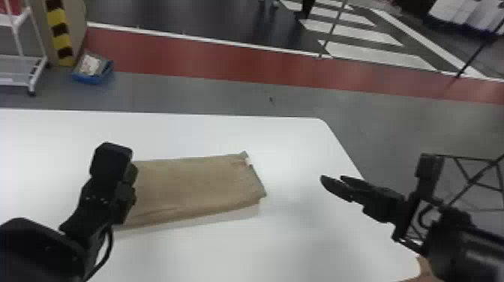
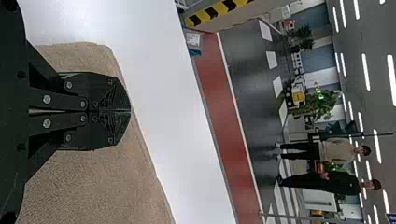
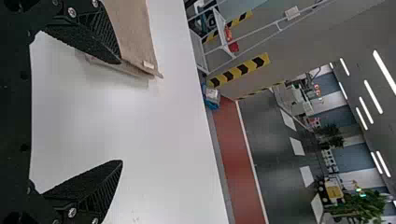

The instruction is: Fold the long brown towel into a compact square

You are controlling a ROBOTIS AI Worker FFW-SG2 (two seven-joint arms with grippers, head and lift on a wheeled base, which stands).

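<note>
The brown towel [image 1: 195, 183] is laid on the tabletop [image 1: 292, 150], its long axis stretched from left to right. Its left end is overhung by the nearer left hand [image 2: 130, 111], clenched and empty; past its right end, the right hand [image 3: 121, 112] is held apart, spread, angled towards it.

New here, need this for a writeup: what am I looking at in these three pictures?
A two-armed robot at a white table. The head view looks forward and down from its head. Each wrist view comes from a camera on that arm and is turned on its side, so upright things lie sideways. A brown towel lies on the table. The left gripper is over it, fingers shut; the right gripper is open, to the towel's right. I see nothing held in either.
</note>
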